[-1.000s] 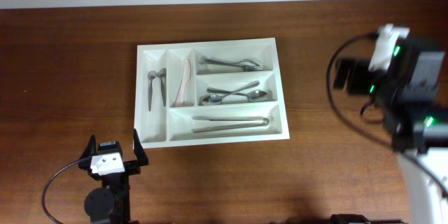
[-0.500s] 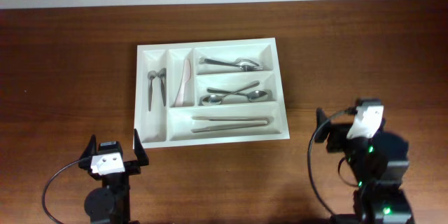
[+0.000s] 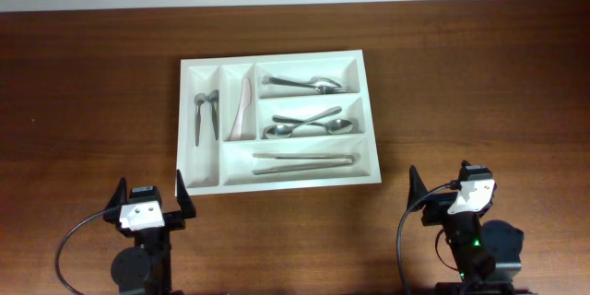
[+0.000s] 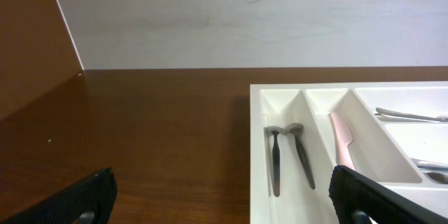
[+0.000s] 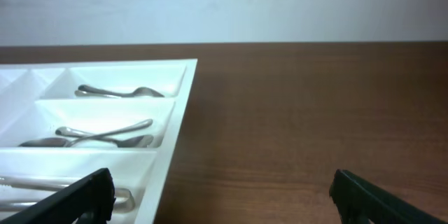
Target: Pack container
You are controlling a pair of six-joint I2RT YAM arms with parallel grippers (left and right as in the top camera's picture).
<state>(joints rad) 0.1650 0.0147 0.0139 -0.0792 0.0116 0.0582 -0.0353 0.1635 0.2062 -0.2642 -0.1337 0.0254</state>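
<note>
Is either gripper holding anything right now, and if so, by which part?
Nothing is held. The left gripper and the right gripper are both open and empty, apart from the container.

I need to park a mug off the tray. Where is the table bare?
The table is bare left of the tray and right of it, both wide patches, and in front of it between the left hand and right hand. Those hands crowd the near corners. The strip behind the tray is narrow.
</note>
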